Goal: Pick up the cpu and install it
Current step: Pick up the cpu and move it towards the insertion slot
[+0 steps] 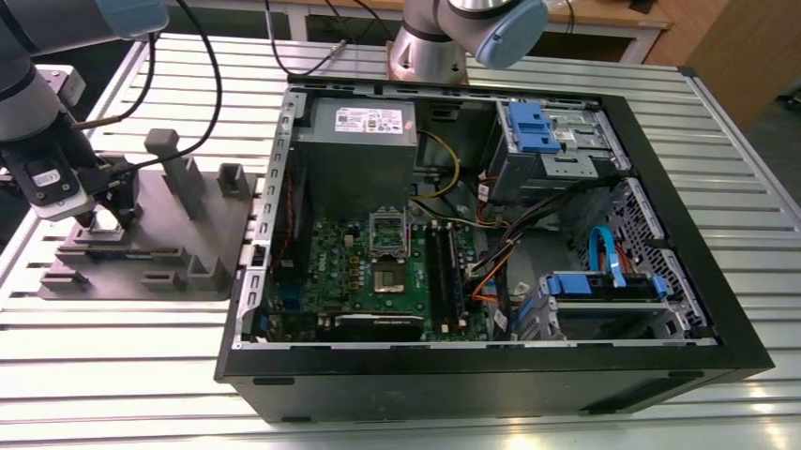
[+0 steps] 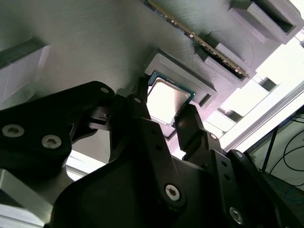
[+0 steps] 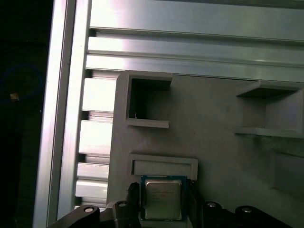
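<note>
The claw (image 2: 166,111) is clenched on the cpu (image 2: 167,99). In both wrist views its two black, bolted fingers (image 2: 138,108) bear on opposite edges of the chip. The cpu (image 3: 162,199) sits between the fingertips of the claw (image 3: 162,211) and low on the tray (image 3: 213,133). It is a small flat square with a dull silvery metal top plate and a thin green border.

Just beyond the fingertips, a raised rectangular rim (image 3: 164,166) of the tray borders the cpu. The tray is matte grey moulded plastic with a fine layered texture. It carries square open pockets and upright blocks. In the second wrist view, a thin board strip (image 2: 204,42) with a gold-coloured edge lies across the tray (image 2: 95,42), beyond the rim (image 2: 190,76).

In the exterior view the claw (image 1: 107,223) is down at the tray (image 1: 175,272), with the cpu (image 1: 107,225) showing pale between the fingers. The tray rests on a table (image 1: 126,356) of ribbed aluminium slats.

Well apart from the claw, toward the exterior view's right, lies an open black case (image 1: 501,375). Inside it lie a green board (image 1: 363,272), a shiny rectangular socket frame (image 1: 389,234) and a grey metal box (image 1: 356,131).
</note>
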Controlling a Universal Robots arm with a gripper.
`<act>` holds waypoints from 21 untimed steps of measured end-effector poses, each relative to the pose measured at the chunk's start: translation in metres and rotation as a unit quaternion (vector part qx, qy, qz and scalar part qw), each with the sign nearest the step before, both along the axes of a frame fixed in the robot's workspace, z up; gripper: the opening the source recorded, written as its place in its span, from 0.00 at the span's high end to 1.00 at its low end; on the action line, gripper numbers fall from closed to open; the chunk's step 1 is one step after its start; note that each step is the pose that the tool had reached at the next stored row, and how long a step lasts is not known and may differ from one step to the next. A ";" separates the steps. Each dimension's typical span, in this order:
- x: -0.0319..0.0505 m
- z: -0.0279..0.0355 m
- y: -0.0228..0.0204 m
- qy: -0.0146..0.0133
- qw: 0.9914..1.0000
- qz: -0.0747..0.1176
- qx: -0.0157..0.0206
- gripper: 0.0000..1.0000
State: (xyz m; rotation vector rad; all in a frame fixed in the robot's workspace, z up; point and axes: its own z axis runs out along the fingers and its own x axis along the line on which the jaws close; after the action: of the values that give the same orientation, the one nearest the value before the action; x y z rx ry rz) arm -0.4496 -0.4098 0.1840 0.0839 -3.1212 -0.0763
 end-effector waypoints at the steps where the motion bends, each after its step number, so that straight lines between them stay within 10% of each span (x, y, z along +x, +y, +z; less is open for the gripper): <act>1: 0.0000 0.0000 0.0000 0.000 1.000 0.000 0.000 0.50; 11: -0.0001 0.0016 -0.0001 0.000 1.000 0.000 0.000 0.53; 21: 0.0000 0.0171 0.0000 0.000 1.000 0.000 0.000 0.53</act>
State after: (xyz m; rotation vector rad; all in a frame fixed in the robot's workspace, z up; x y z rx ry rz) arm -0.4497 -0.4099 0.2010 0.0839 -3.1211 -0.0763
